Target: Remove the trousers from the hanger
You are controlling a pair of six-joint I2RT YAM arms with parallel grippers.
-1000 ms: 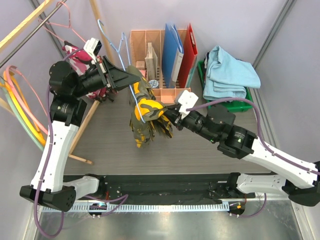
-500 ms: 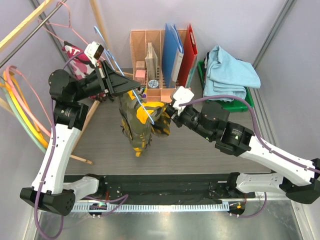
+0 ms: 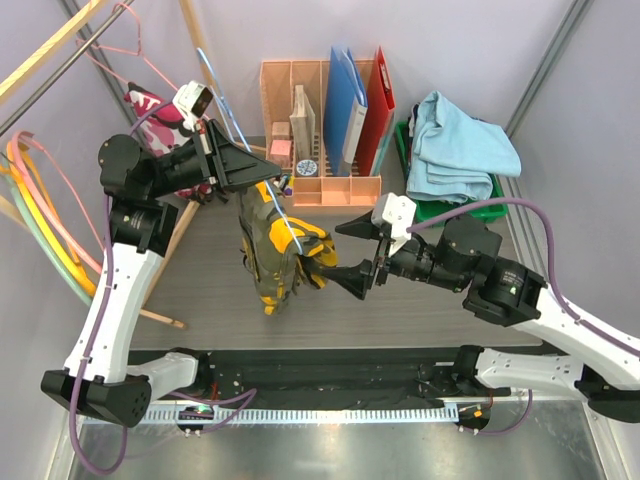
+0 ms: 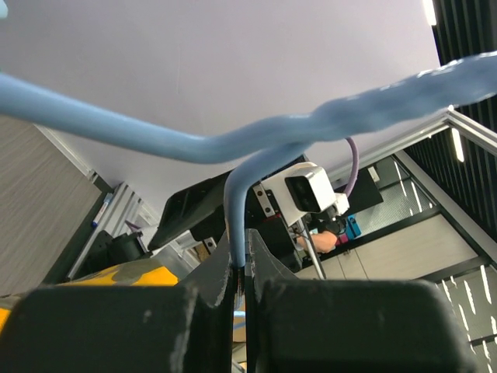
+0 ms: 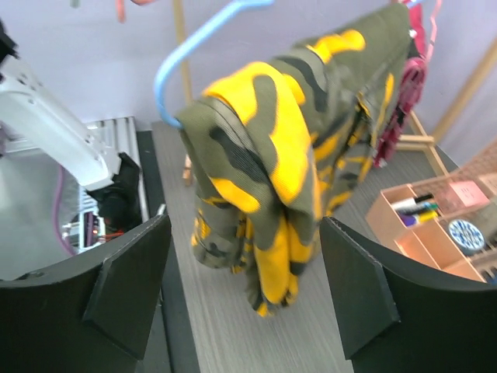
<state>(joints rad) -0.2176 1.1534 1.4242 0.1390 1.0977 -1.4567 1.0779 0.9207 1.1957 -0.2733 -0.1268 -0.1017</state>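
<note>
Near the middle of the top view, a bit left of centre, the yellow-and-olive camouflage cloth trousers (image 3: 275, 250) hang folded over the thin light blue wire hanger (image 3: 228, 108). The left gripper (image 3: 272, 180) reaches in from the upper left and has its two black fingers pressed together on the wire. In the left wrist view the blue wire (image 4: 311, 128) bends down and drops straight into the narrow slit between those fingers (image 4: 241, 268).

The right gripper (image 3: 330, 251) sits just right of the trousers with its fingers spread wide, one above and one below, pinching nothing. From the right wrist camera the camouflage cloth (image 5: 287, 148) fills the centre of the frame between the two dark finger pads (image 5: 128, 287), draped over the blue hanger loop (image 5: 165, 74) at upper left. It is close to the fingers but clear of them. The lower end of the trousers comes down near the grey wood-grain table (image 3: 400, 310); whether it rests on it I cannot tell.

At the upper left of the top view there is a pink camouflage garment (image 3: 150, 115). A wooden desk organiser (image 3: 320, 185) with blue and red folders stands at the top centre. A light blue cloth (image 3: 460, 145) lies heaped on a green bin (image 3: 480, 205) at the upper right.
</note>
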